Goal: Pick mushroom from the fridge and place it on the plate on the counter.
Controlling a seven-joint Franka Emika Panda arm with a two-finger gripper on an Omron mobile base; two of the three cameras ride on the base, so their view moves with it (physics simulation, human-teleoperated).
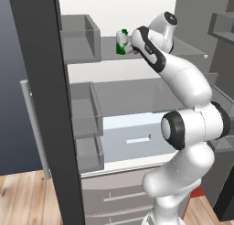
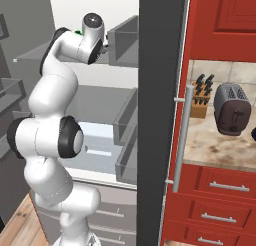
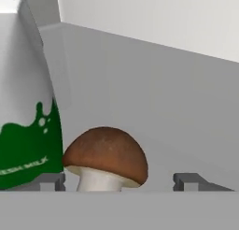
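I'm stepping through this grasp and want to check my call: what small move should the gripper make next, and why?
Probably close the fingers. In the hand view the mushroom stands upright on the fridge shelf between the two fingertips, jaws wide on either side. The carton sits close beside it, so closing straight in looks safer than shifting sideways.

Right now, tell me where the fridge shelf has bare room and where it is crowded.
Crowded: the mushroom stands right beside the carton, between the two fingertips of the open gripper. Free: the grey shelf past the mushroom's far side, back to the white rear wall.
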